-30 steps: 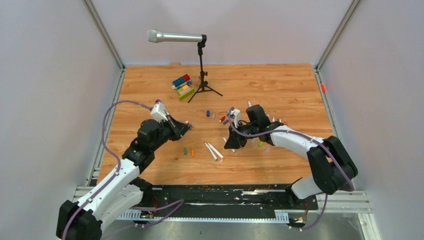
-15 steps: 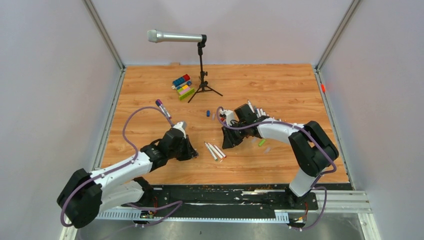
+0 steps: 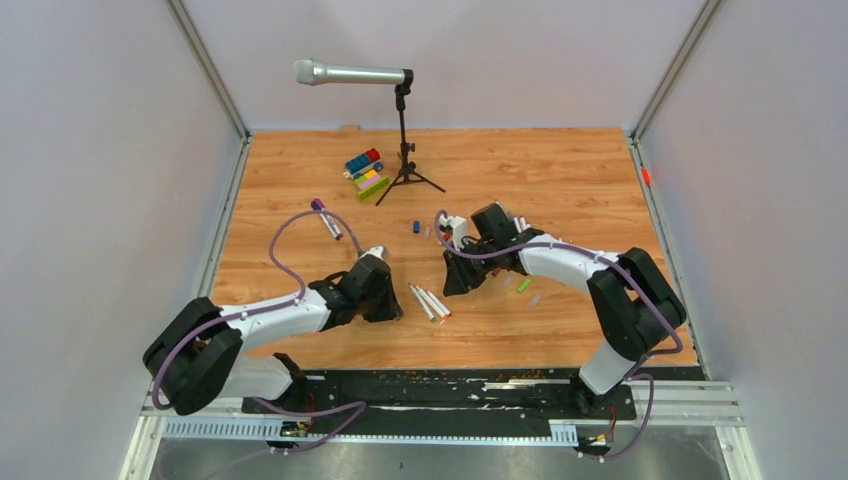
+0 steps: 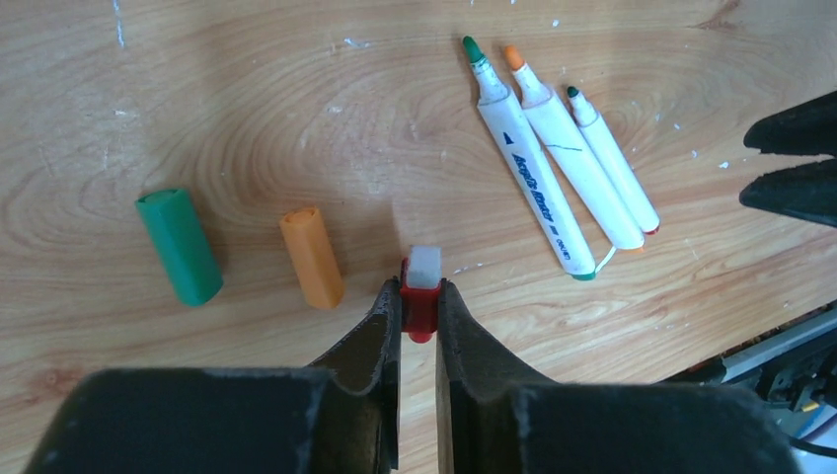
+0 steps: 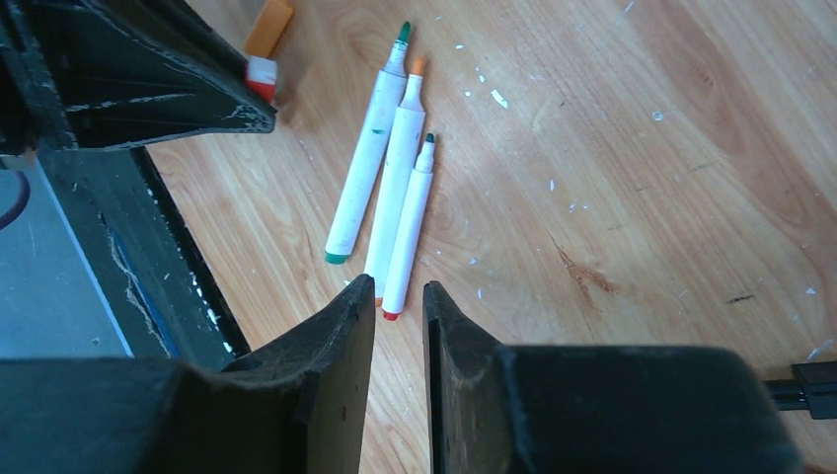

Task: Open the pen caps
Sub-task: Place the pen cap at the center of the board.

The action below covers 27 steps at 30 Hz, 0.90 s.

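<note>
My left gripper is shut on a small red pen cap with a pale grey piece at its far end, low over the table. A green cap and an orange cap lie to its left. Three uncapped white pens lie side by side to its right; they also show in the top view. My right gripper hovers just behind the pens' rear ends, jaws a narrow gap apart and empty. In the top view the left gripper and right gripper flank the pens.
A capped purple pen lies at the left. A blue cap and a green piece lie near the right arm, with more pens behind it. The microphone stand and toy blocks stand at the back.
My left arm has swung from the left towards the near middle and come down beside the three pens. The purple pen now lies in full view. My right gripper has shifted slightly left.
</note>
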Each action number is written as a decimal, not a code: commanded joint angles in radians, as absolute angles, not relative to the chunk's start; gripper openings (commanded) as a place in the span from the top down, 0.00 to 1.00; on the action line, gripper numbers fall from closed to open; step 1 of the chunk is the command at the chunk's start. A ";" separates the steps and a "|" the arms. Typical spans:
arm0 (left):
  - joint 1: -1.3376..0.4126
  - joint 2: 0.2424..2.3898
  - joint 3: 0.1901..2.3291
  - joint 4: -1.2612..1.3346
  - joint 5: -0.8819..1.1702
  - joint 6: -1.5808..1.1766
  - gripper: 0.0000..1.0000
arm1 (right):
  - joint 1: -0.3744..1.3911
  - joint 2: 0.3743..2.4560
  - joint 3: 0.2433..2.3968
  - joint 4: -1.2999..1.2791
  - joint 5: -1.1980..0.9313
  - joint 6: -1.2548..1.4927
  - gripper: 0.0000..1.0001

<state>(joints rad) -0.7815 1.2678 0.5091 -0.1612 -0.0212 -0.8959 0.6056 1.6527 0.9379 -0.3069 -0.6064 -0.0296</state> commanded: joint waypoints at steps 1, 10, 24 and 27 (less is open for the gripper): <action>-0.788 1.280 0.551 -0.141 -0.063 -0.906 0.80 | 0.598 1.616 0.969 -0.316 -0.647 -0.050 0.75; -0.788 1.246 0.593 -0.180 -0.097 -0.877 0.60 | 0.599 1.600 0.978 -0.347 -0.675 -0.098 0.74; -0.509 0.983 0.622 -0.224 -0.205 -0.586 0.00 | 0.423 1.495 1.065 -0.688 -0.994 -0.584 0.67; -0.400 0.950 0.599 -0.145 -0.187 -0.555 0.00 | 0.376 1.476 1.053 -0.692 -1.030 -0.595 0.66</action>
<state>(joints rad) -0.5030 0.9913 0.6228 -0.2386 -0.1711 -0.6518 0.4286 1.5185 1.0374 -0.6254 -0.9043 -0.4797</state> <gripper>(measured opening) 0.995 0.331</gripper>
